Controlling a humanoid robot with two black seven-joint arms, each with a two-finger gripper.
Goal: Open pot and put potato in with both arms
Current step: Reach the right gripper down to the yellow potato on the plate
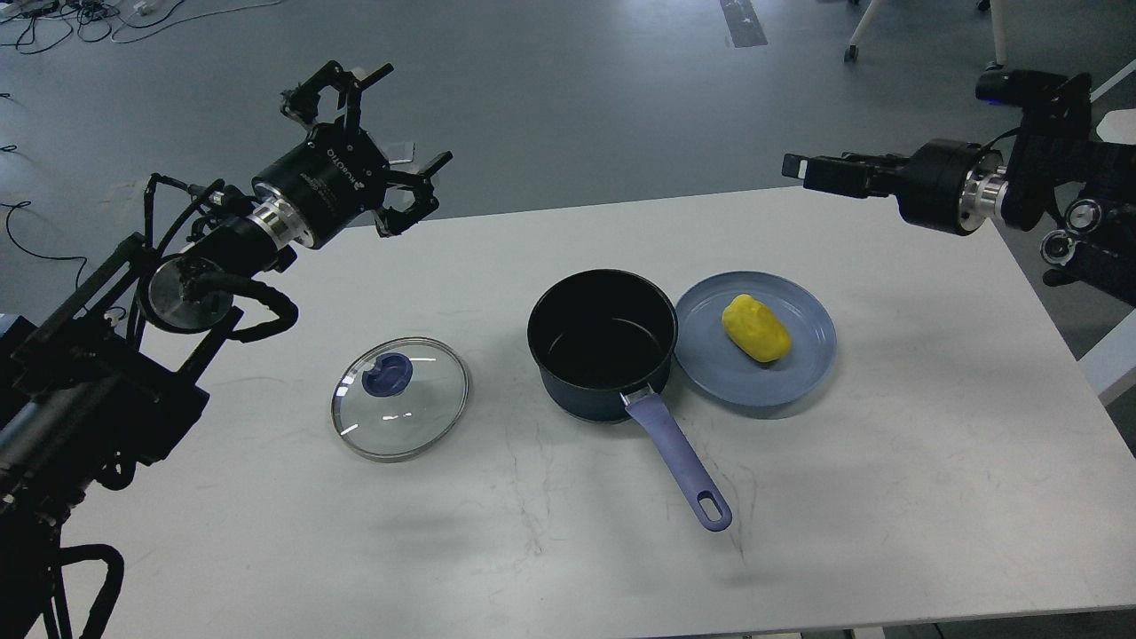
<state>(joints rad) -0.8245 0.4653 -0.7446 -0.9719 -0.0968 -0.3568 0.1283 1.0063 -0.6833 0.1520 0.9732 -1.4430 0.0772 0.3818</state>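
Observation:
The dark navy pot (602, 346) stands open in the middle of the white table, its lavender handle (679, 461) pointing toward the front. The yellow potato (755, 329) lies on a light-blue plate (799, 373) just right of the pot. The glass lid (401, 397) with a blue knob lies flat on the table left of the pot. My left gripper (377, 142) is open and empty, raised over the table's far left edge. My right gripper (812, 170) is raised at the far right edge, seen side-on, holding nothing.
The white table (932, 497) ends at a far edge behind the pot and a right edge near my right arm. Grey floor with cables and chair legs lies beyond.

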